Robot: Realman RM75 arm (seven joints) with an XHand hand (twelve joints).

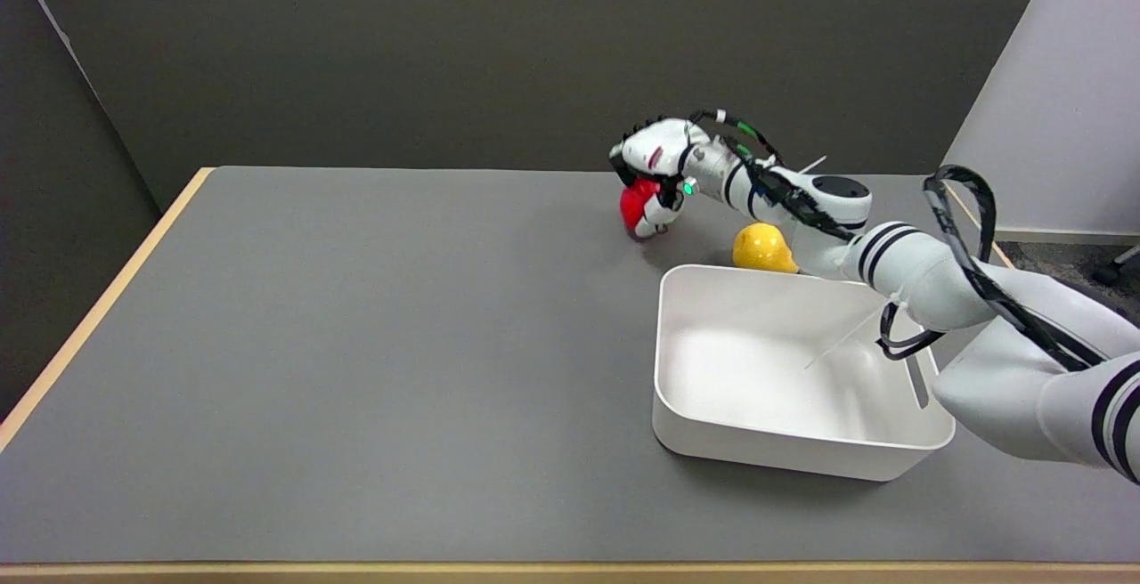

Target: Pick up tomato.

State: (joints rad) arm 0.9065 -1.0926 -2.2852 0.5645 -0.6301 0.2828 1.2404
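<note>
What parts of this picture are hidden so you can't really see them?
- Tomato: in the head view the right hand covers its right side and top.
- Yellow fruit: its right end is behind the arm.
- White bin: the arm hides its right rim.

Grey table (356,344) with wooden edge before dark walls (445,50).

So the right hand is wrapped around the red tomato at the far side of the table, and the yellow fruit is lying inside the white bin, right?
Not quite: in the head view the yellow fruit lies on the table just behind the white bin, which holds nothing. The right hand does wrap the red tomato.
</note>
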